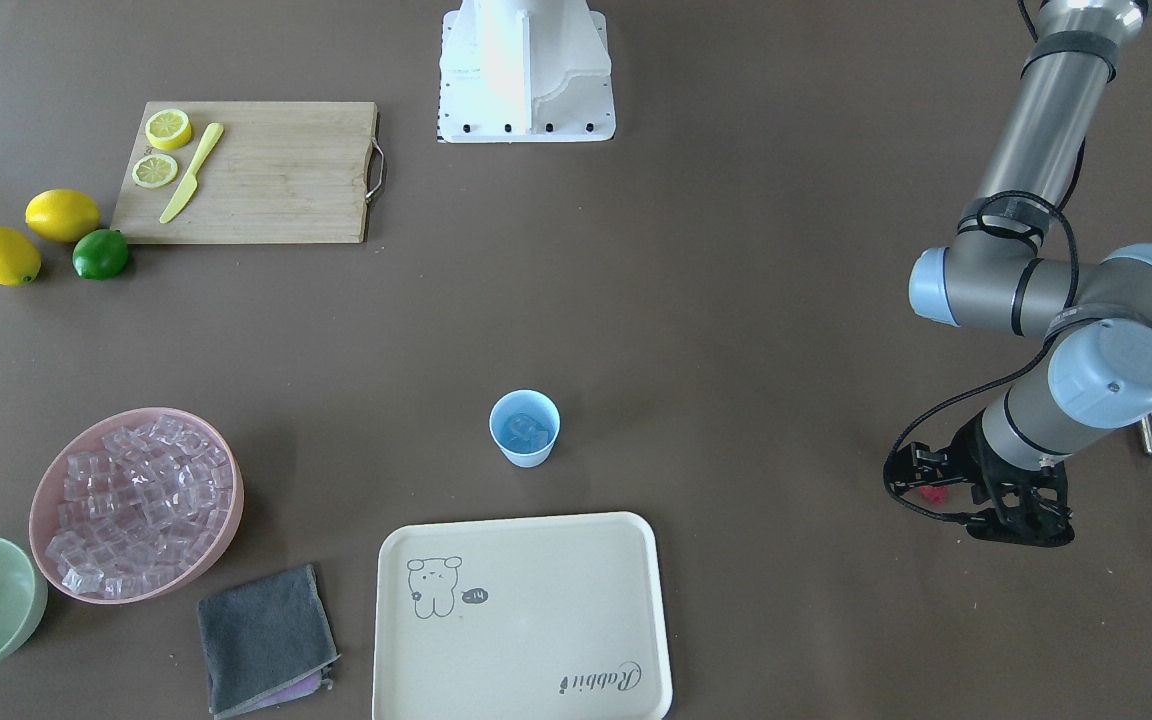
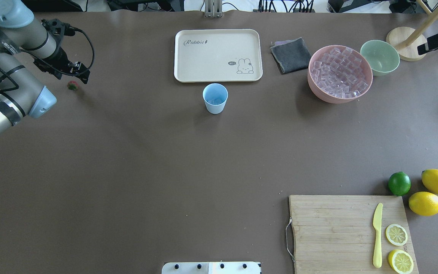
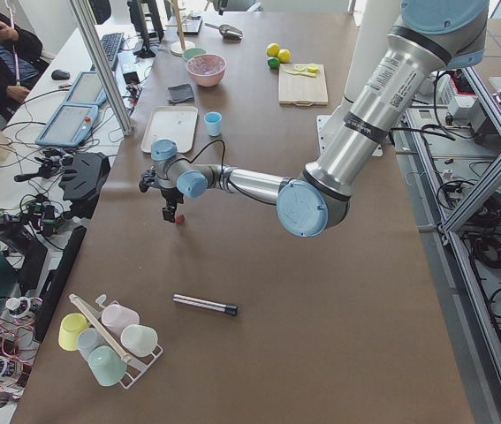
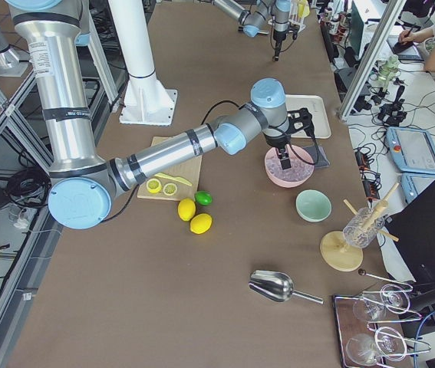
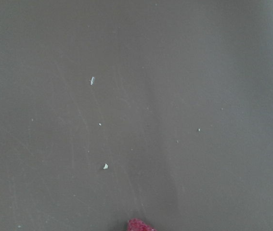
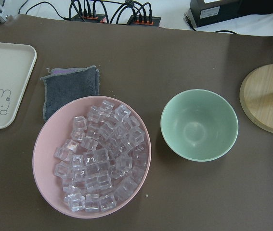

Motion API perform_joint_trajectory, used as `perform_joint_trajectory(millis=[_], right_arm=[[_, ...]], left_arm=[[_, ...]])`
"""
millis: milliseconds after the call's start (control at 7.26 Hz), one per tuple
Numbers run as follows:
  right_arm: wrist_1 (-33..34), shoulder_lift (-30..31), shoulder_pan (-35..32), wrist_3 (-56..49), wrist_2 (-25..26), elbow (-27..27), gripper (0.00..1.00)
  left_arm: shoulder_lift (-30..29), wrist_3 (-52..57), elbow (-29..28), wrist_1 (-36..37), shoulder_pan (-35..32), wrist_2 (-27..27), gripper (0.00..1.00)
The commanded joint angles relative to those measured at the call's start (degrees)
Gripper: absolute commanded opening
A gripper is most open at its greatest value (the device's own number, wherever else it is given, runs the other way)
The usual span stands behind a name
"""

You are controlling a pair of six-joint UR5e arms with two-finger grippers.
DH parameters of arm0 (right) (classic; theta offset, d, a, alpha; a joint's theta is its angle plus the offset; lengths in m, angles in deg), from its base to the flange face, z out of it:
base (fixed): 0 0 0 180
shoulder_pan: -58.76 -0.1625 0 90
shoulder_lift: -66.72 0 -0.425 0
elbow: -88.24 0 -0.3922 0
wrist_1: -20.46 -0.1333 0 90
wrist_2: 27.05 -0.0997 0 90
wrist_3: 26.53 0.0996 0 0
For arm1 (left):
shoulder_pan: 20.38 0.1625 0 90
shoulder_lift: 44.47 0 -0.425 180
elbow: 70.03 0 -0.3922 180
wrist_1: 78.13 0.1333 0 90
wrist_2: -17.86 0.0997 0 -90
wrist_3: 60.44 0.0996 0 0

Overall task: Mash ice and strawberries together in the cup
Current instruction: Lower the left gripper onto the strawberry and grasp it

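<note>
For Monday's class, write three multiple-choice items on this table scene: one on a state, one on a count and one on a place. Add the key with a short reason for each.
1. The mint-green bowl beside the pink bowl of ice is:
A. empty
B. filled with fruit
C. upside down

2. How many whole lemons lie beside the cutting board?
A. one
B. two
C. four

3. The strawberry lies:
A. in the pink bowl
B. on the cutting board
C. on the table near the left gripper

Key:
1 A: the right wrist view shows its bare inside.
2 B: two whole ones lie by the lime, and the only others are lemon halves on the board.
3 C: it shows as a red spot on the brown table close by that gripper.
</note>
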Motion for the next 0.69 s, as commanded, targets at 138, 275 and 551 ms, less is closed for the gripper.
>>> perform_joint_trajectory(millis=[138, 275, 551], right_arm=[[-0.01, 0.41, -0.09, -0.24, 0.33, -0.04, 1.00], [-0.10, 0.67, -0.18, -0.24, 0.33, -0.31, 1.00], [-0.10, 0.94, -0.18, -0.24, 1.03, -0.40, 1.00]], left_arm=[[-0.05, -0.35, -0.98, -0.09, 0.17, 0.07, 0.83], [0.04, -0.35, -0.99, -0.09, 0.17, 0.07, 0.78], [0.48, -0.27, -0.90, -0.27, 0.17, 0.07, 0.72]])
